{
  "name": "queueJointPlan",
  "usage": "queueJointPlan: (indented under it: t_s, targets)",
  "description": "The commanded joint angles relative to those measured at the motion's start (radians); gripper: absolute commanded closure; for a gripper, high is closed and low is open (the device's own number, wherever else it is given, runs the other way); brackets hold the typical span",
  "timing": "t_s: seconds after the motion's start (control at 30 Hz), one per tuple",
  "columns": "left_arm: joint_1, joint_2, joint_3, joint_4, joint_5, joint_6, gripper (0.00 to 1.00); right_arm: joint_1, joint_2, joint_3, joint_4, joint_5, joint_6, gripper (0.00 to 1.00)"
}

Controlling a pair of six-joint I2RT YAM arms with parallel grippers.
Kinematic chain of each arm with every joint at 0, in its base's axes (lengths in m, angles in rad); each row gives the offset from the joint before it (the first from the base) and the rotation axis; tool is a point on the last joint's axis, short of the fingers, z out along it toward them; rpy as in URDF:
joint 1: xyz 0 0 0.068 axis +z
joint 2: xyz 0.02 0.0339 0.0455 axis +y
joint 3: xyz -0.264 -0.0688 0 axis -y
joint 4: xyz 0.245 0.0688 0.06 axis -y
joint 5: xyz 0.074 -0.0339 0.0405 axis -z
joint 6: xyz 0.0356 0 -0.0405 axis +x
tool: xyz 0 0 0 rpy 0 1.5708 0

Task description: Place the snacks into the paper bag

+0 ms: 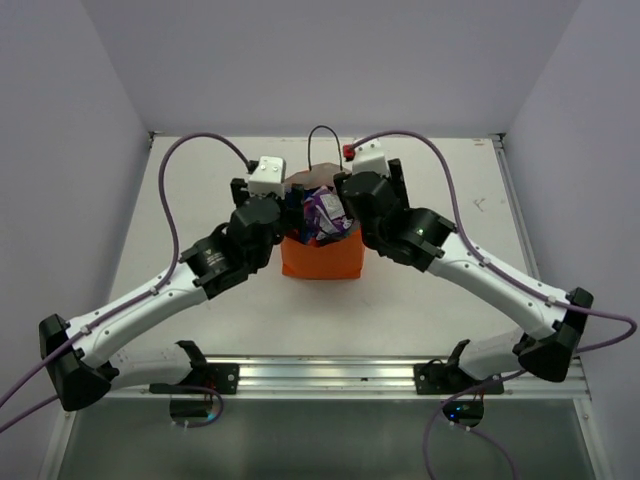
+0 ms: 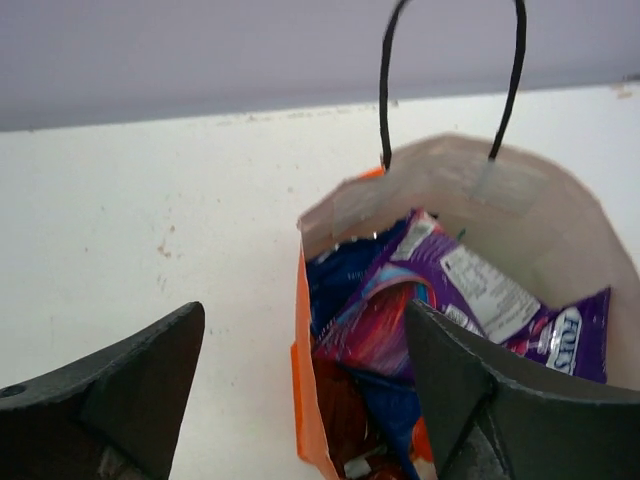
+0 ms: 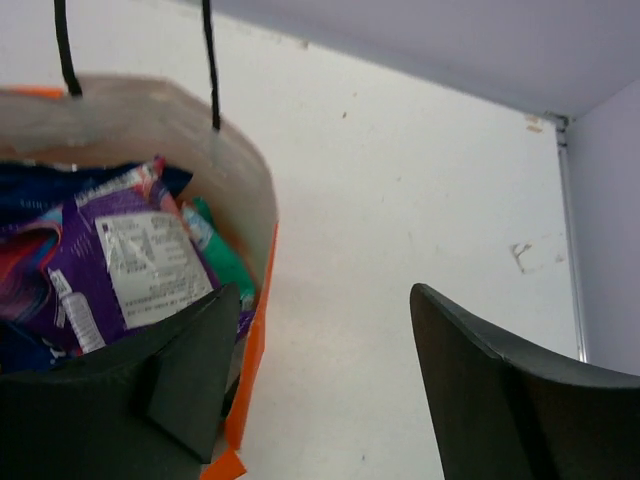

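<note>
Pale lilac walls (image 1: 320, 60) close in your white, lightly scuffed table (image 1: 430, 310). The orange bag (image 1: 320, 258) stands upright mid-table between the arms, with the snacks (image 1: 322, 215) inside. Your left gripper (image 2: 305, 310) and right gripper (image 3: 325, 290) are both spread wide, grasping nothing, each clear of the bag walls. The purple pack (image 2: 450, 270) lies on top. Its white lettering looks like "FOX'S", and its label print is unreadable. The blue bag (image 2: 345, 270) and teal pack (image 3: 225, 265) sit beside it.

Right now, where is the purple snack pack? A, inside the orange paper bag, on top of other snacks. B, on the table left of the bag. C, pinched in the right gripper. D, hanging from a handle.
A: the purple pack lies in the paper bag over other packets; the right gripper is open and empty.
</note>
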Motion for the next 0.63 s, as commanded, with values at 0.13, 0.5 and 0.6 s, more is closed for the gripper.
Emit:
queueJointPlan:
  t_s: [0.13, 0.5, 0.6]
  targets:
    - [-0.006, -0.131, -0.013, 0.424, -0.295, 0.257, 0.09, 0.005, -0.240, -0.105, 0.363, 0.357, -0.223, 0.24]
    - [0.299, -0.259, -0.221, 0.274, -0.192, 0.004, 0.01, -0.004, -0.447, -0.397, 0.394, 0.561, -0.200, 0.16]
    - [0.313, -0.248, -0.222, 0.279, -0.150, 0.004, 0.00, -0.014, -0.464, -0.408, 0.328, 0.534, -0.160, 0.17]
